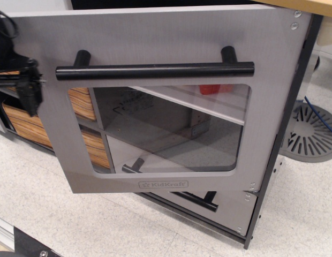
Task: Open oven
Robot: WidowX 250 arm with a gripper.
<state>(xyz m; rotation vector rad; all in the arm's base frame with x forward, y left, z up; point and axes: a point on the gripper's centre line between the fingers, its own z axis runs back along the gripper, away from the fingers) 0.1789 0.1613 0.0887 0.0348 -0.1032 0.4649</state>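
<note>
Clearly, oven [155, 37] door ajar, "KidKraft" logo [163, 184]

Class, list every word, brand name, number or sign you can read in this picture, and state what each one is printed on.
"KidKraft", with a small emblem before it too small to make out: on the bottom rail of the oven door, below its clear window.
No other readable text, number or sign shows on the bar handle, the lower drawer panel or the gripper.
</note>
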